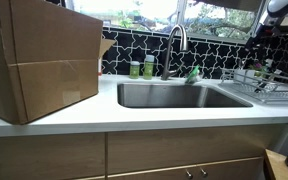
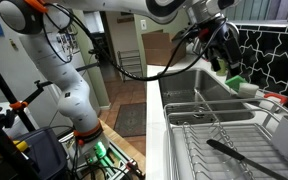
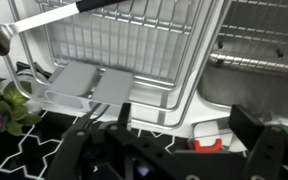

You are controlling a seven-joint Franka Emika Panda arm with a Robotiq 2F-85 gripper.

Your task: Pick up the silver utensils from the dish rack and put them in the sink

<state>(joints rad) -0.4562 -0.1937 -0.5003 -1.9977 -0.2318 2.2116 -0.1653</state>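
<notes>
The chrome wire dish rack point(image 2: 199, 145) stands on the counter beside the sink point(image 2: 189, 85); both also show in an exterior view, rack point(image 1: 269, 85) and sink point(image 1: 174, 95). A long utensil with a silver shaft and black handle point(image 3: 49, 18) lies across the rack; it also shows in an exterior view point(image 2: 234, 153). My gripper point(image 3: 169, 150) is open and empty, hovering high above the rack's back edge, apart from the utensil. In an exterior view it hangs by the near end of the sink point(image 2: 219, 40).
A tall curved faucet point(image 1: 174, 40) and green bottles point(image 1: 142, 68) stand behind the sink. A big cardboard box point(image 1: 39, 60) sits on the counter. A white item with a red part point(image 3: 209, 143) lies by the black tiled wall behind the rack.
</notes>
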